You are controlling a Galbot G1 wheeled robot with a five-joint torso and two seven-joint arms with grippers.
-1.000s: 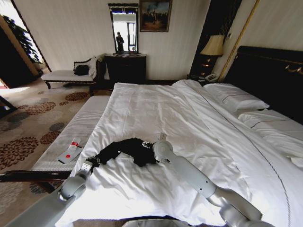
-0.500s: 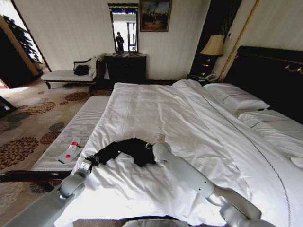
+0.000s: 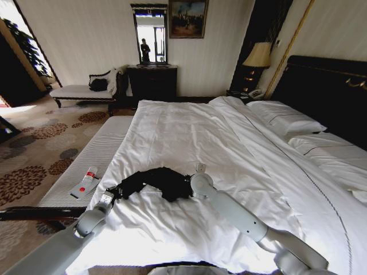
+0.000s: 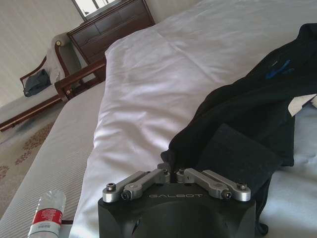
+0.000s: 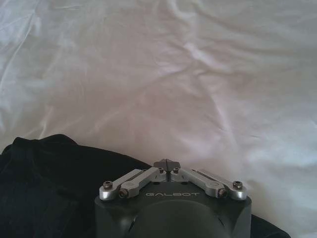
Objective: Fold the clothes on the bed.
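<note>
T-shirt lies bunched; "GALBOT" marks right tool.

From the head we look forward and down across the bed, toward the far wall. Our left wrist camera sits low, just behind the left end effector, facing along the bed's edge. Our right wrist camera sits close over the sheet. All three views share the black shirt and the white bedding around it.
</note>
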